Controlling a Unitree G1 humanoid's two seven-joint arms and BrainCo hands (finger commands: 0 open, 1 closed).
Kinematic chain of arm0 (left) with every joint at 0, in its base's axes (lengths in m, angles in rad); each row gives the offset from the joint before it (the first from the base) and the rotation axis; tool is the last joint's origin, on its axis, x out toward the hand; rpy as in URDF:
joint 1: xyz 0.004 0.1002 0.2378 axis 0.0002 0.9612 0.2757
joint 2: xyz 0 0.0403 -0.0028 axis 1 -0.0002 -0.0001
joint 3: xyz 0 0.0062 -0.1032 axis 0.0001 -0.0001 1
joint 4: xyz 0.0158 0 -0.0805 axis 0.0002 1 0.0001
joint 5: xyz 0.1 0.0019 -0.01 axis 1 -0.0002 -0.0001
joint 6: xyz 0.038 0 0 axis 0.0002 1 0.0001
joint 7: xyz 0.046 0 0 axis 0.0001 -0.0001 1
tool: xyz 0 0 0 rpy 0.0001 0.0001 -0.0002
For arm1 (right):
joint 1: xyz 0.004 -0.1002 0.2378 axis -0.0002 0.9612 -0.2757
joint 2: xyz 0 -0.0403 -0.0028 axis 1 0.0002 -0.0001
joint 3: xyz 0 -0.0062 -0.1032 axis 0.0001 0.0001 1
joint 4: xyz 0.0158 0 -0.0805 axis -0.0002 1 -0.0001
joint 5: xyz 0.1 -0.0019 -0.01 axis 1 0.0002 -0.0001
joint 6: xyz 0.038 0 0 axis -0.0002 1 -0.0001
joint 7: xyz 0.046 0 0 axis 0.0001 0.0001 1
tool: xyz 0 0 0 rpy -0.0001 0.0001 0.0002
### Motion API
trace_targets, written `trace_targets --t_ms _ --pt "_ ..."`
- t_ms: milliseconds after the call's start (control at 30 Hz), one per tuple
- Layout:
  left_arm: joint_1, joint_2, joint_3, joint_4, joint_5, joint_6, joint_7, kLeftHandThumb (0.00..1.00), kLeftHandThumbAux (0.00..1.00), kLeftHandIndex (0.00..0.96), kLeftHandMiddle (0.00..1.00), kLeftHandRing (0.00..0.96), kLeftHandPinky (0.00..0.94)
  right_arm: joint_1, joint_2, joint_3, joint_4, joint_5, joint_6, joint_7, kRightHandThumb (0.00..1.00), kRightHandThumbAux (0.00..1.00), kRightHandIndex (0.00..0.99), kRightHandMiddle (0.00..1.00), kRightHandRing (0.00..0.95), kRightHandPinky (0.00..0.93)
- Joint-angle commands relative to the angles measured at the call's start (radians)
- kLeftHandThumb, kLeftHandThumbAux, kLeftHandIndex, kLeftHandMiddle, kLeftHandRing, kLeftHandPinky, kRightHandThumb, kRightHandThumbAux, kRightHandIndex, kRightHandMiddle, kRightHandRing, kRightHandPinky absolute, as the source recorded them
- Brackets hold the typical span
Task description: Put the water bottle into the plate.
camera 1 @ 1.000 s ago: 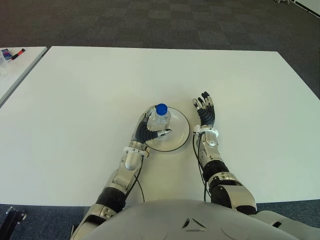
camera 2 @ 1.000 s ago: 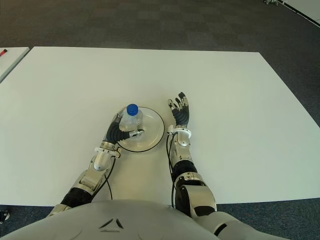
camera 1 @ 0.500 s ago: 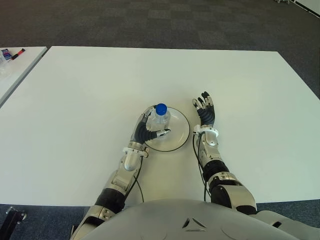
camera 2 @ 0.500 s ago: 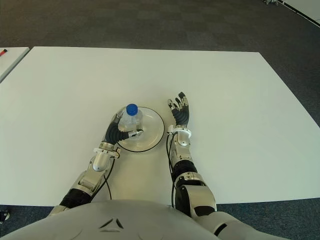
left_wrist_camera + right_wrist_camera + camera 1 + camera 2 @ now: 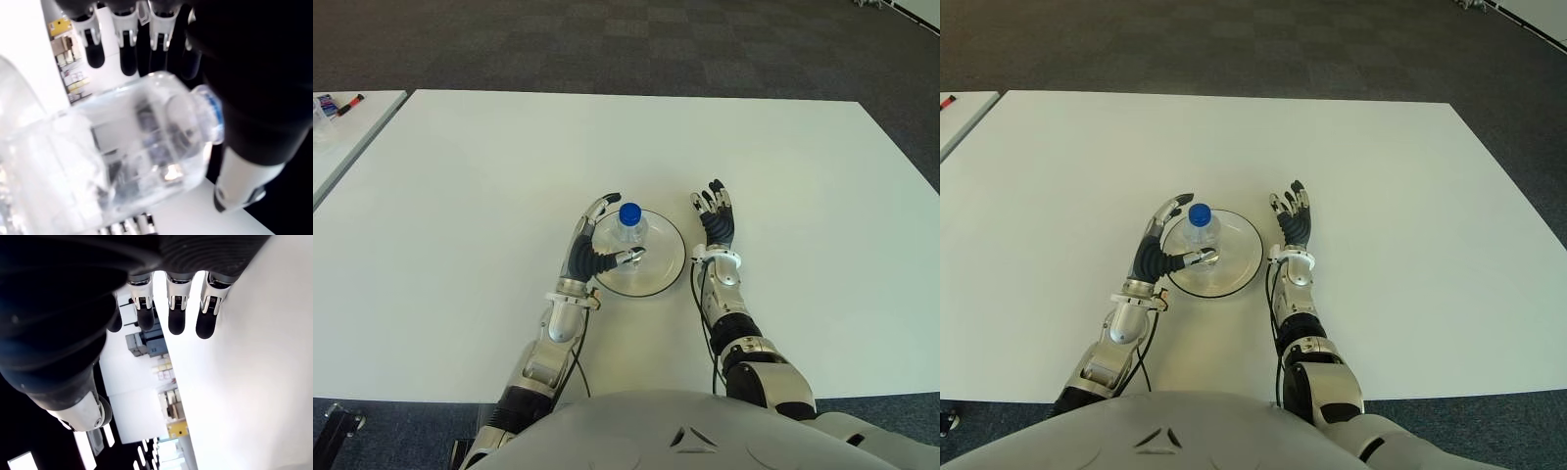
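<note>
Nearest the robot's body, both forearms are seen reaching forward over the white surface (image 5: pixel 460 196). Just beyond them, the left hand (image 5: pixel 590 257) is held at the left edge of the plate (image 5: pixel 668 262), with its fingers (image 5: pixel 598 209) spread and its thumb pointing toward the water bottle (image 5: pixel 629 225); the left wrist view shows the fingertips extended past the clear bottle rather than wrapped round it, so nothing is judged to be gripped. The water bottle is seen upright, blue cap uppermost, inside the plate and toward its left side, close beside the open hand. Whether any fingertip touches the bottle cannot be told. The right hand (image 5: pixel 716 217) is shown just to the right of the plate, its fingers extended and empty, idle. The placing is judged to be done in substance, and the step in hand to be the release and withdrawal. It would be done well if the left hand were drawn back toward the left and away from the bottle with the fingers kept wide, so that the thumb is not dragged across the bottle's side; a light bottle is likely to tip or slide on a smooth plate if brushed. Farther off, bare surface and dark carpet (image 5: pixel 607 39) are seen.
</note>
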Motion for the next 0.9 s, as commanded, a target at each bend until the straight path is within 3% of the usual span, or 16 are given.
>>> trace_targets --t_ms 33,500,900 --pt "0.016 -0.002 0.001 -0.024 0.022 -0.031 0.027 0.000 0.861 0.189 0.156 0.132 0.133 0.064 0.070 0.001 0.038 0.003 0.058 -0.010 0.158 0.757 0.081 0.082 0.080 0.139" --pt "0.043 -0.002 0.003 -0.142 0.026 -0.107 0.026 0.000 0.895 0.177 0.148 0.125 0.136 0.061 0.060 0.006 0.046 -0.003 0.075 -0.006 0.149 0.753 0.075 0.079 0.078 0.136" --pt "0.061 -0.041 0.003 -0.200 0.038 -0.177 0.062 0.000 0.931 0.174 0.161 0.133 0.142 0.056 0.059 0.003 0.062 -0.001 0.069 0.001 0.140 0.739 0.077 0.079 0.081 0.138"
